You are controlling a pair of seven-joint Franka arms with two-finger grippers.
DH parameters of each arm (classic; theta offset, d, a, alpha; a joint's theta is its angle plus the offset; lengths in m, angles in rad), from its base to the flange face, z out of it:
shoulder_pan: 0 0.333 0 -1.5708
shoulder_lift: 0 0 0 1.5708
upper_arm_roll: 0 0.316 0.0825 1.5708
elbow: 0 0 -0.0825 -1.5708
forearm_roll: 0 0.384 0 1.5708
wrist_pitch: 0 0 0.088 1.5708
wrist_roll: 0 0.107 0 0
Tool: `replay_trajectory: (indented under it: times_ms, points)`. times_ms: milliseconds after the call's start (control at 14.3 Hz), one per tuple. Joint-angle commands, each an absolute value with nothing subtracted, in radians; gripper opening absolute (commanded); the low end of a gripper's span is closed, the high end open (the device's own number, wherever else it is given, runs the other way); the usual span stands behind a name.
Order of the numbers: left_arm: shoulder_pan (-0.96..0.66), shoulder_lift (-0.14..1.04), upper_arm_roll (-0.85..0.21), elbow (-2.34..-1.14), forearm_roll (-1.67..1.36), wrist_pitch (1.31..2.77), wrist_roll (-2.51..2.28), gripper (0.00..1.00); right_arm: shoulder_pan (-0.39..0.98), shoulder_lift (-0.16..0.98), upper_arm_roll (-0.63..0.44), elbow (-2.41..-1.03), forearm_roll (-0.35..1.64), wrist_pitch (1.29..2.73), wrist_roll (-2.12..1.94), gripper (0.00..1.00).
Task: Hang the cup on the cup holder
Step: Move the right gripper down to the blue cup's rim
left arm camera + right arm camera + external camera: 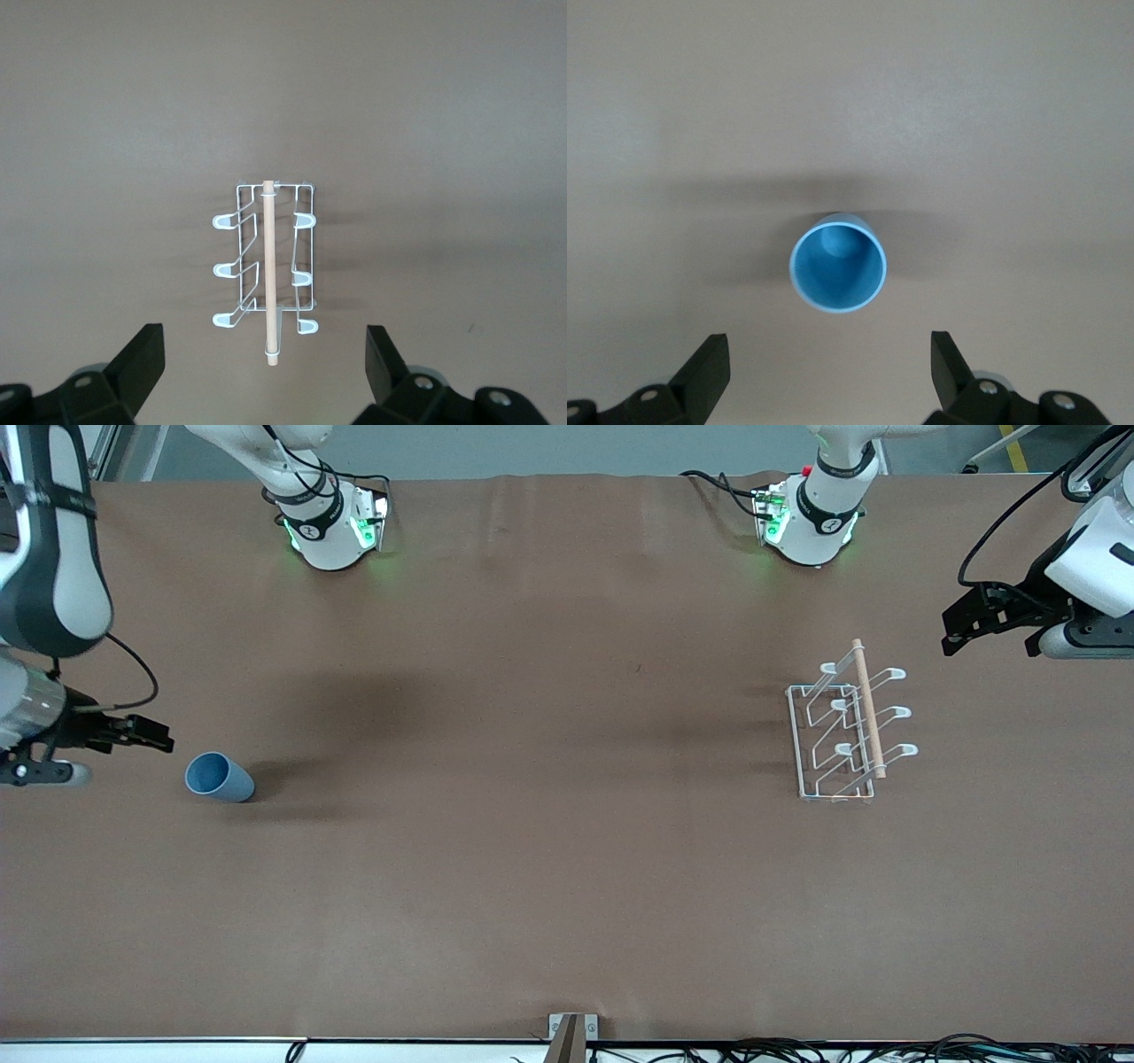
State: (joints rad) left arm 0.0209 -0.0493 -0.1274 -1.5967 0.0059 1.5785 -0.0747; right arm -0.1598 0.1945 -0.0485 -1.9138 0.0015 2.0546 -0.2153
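A small light-blue plastic cup (219,777) stands near the bench's right-arm end, by the released right gripper (164,738). The white wire cup holder (842,731) stands near the left-arm end, by the released left gripper (952,633).

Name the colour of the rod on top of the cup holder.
Light wood rod; left wrist view shows it best.

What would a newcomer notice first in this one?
A light-blue cup stands alone toward the right arm's end of the table, mouth up, beside the open right claw. Toward the left arm's end stands the white wire cup holder, every prong bare, the open left claw beside it.
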Motion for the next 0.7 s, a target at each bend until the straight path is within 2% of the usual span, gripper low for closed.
replay_trajectory:
  times_ms: [0,140,631]
  points:
    - [0.025,-0.041,-0.126,-1.578,-0.008,1.574,-0.054,1.0,-0.21,0.248,-0.037,-1.965,-0.011,2.132,-0.273,0.99]
    - [0.025,-0.041,-0.126,-1.58,-0.008,1.572,-0.052,1.0,-0.23,0.307,-0.035,-1.965,-0.009,2.158,-0.285,0.97]
    - [0.031,-0.04,-0.124,-1.578,-0.008,1.572,-0.048,1.0,-0.225,0.4,-0.032,-1.956,-0.002,2.292,-0.285,0.96]
